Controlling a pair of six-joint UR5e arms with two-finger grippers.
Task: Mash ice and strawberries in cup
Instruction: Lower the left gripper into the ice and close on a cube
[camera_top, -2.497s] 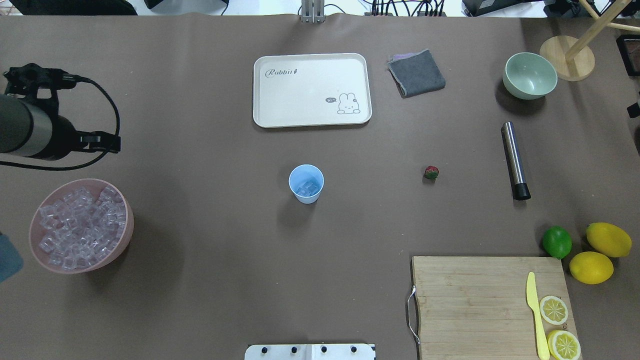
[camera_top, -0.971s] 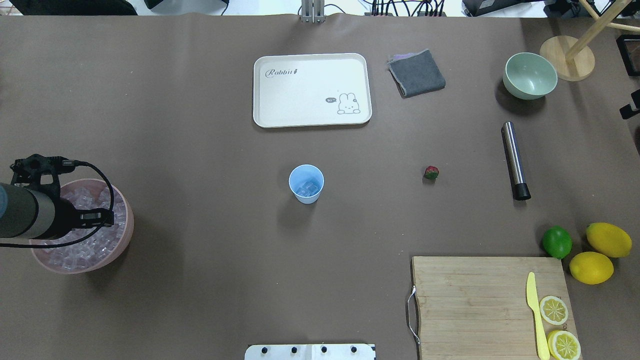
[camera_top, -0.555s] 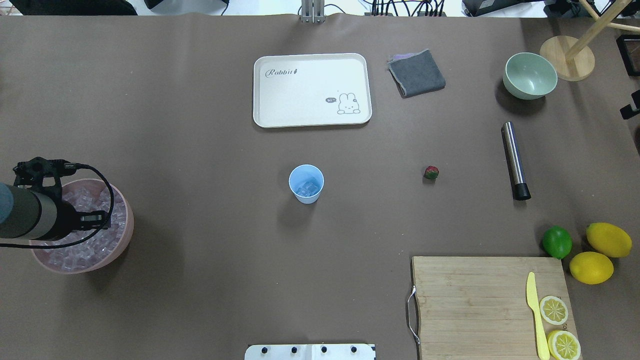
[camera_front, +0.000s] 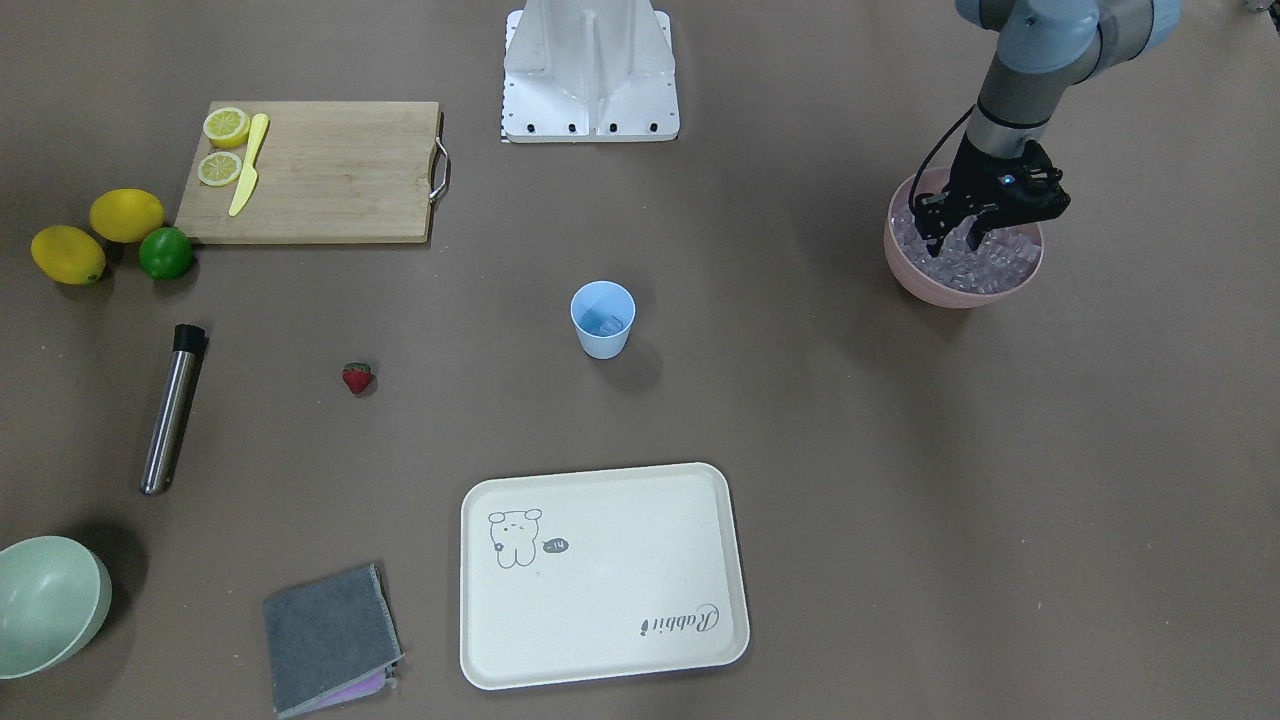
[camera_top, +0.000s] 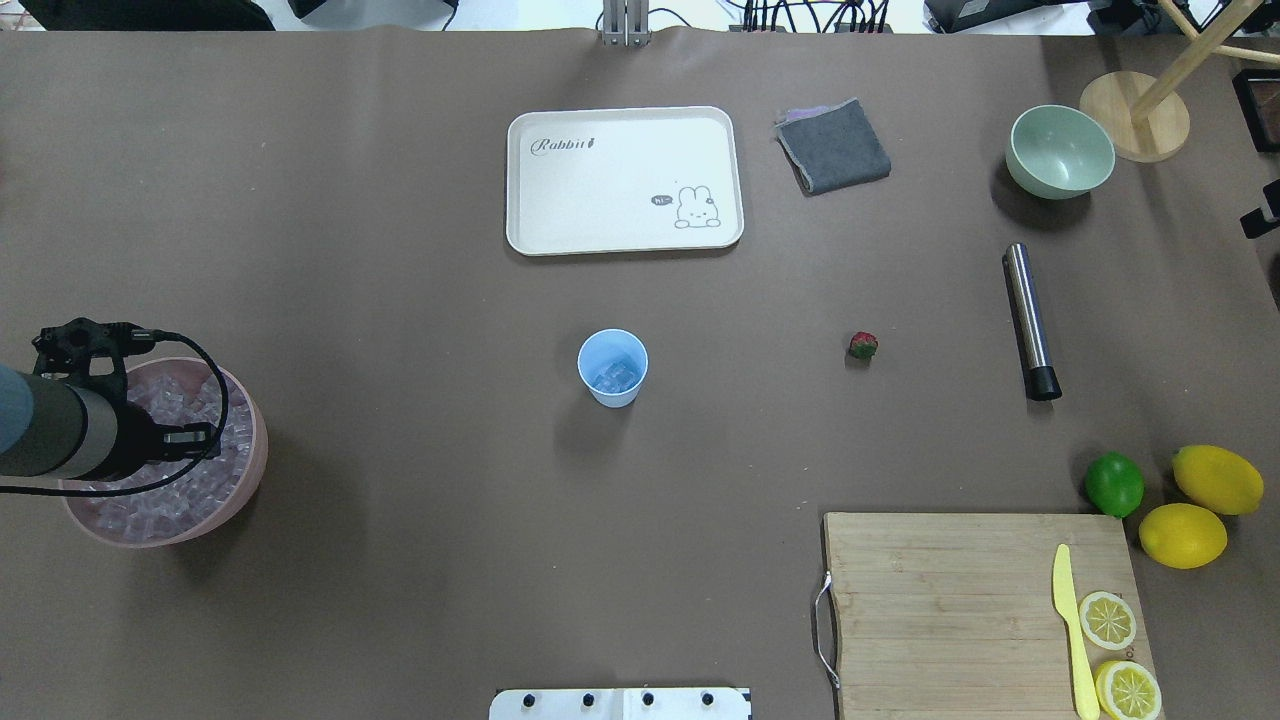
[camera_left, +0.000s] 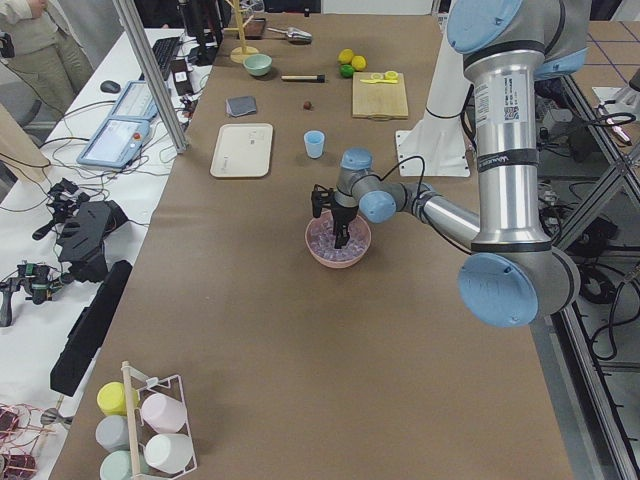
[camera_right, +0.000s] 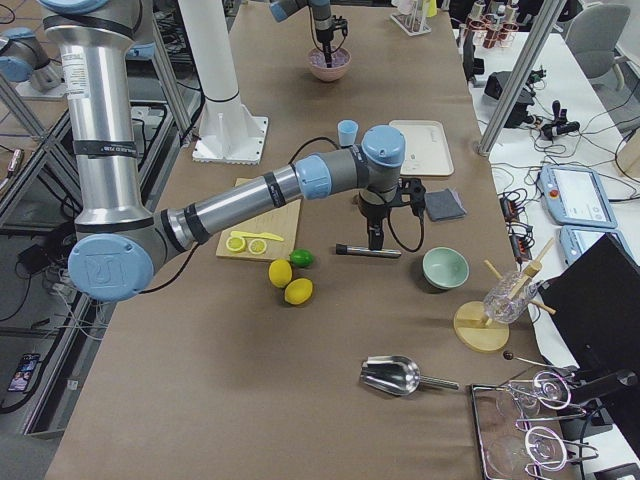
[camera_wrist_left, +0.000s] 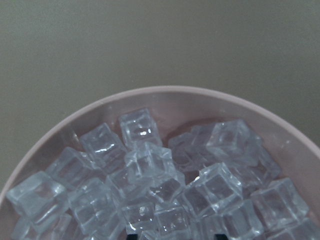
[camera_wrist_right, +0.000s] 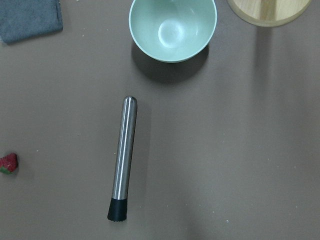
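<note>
The ice heaps in the pink bowl at 9 o'clock on the desk seen overhead, directly under the left gripper. Its 2 fingers stand spread, dipped among cubes, clamping none. The cup sits near the middle, well apart.

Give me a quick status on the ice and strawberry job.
Left gripper open, down in the ice in the pink bowl. Right gripper over the metal rod, state unclear. Cup holds some ice; strawberry lies apart. Nothing between bowl and cup.
</note>
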